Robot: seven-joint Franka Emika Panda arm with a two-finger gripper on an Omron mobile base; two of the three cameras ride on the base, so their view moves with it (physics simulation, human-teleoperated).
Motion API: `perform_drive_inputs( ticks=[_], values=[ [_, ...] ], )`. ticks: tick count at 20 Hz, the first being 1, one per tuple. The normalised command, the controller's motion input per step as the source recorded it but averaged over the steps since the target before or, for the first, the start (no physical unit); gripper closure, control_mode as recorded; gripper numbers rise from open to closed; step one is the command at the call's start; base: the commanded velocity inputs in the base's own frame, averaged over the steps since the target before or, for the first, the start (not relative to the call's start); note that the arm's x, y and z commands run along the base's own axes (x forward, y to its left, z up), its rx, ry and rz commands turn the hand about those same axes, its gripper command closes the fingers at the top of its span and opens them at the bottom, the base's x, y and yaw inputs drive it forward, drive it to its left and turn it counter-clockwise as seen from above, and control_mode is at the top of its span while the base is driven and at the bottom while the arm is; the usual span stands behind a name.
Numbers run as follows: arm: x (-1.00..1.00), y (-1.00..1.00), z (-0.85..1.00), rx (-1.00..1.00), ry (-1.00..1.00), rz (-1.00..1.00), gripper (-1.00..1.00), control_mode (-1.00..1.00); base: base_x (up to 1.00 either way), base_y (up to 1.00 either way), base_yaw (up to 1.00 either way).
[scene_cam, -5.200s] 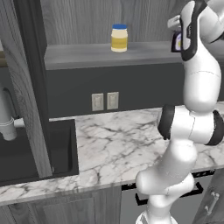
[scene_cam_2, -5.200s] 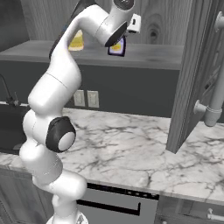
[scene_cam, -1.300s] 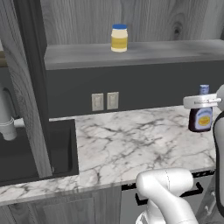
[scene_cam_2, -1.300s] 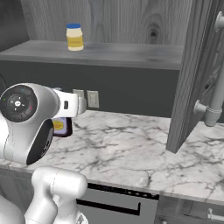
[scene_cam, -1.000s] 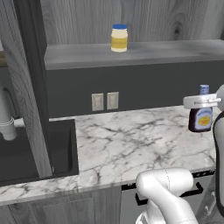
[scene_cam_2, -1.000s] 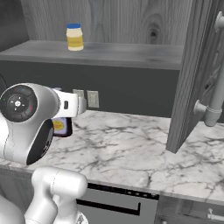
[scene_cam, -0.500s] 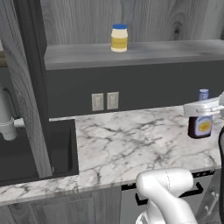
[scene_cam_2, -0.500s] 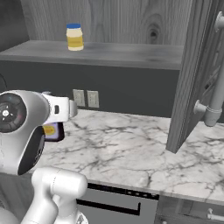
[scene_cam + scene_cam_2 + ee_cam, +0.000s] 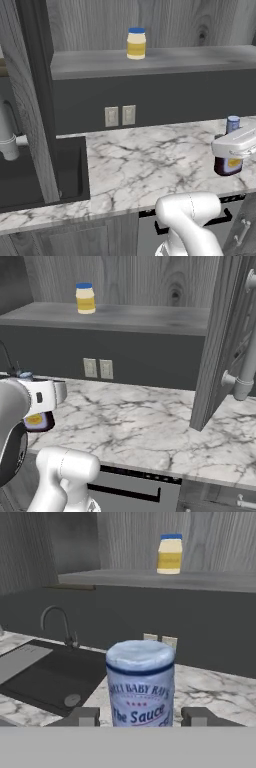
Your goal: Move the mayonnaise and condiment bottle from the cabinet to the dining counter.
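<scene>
One mayonnaise [image 9: 136, 43] jar is counted on the single shelf [image 9: 150, 61] of the cabinet [image 9: 150, 278]. One condiment bottle [image 9: 228, 161] is seen above the marble bench [image 9: 150, 160]. Two wall outlets [image 9: 120, 115] are counted side by side on the dark back panel. One black sink [image 9: 55, 672] with one curved tap [image 9: 56, 623] is seen. One open cabinet door [image 9: 225, 341] is counted on each side.
</scene>
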Motion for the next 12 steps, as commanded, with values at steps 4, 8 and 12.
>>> perform_drive_inputs(
  ticks=[4, 8, 12],
  values=[
    [-0.01, 0.08, -0.05, 0.06, 0.17, 0.0, 1.0, -1.0, 0.0, 0.0, 0.0],
    [0.0, 0.02, 0.0, 0.0, 0.05, 0.02, 1.0, -1.0, 0.0, 0.0, 0.0],
    [0.0, 0.0, 0.0, 0.0, 0.0, 0.0, 1.0, -1.0, 0.0, 0.0, 0.0]
  ],
)
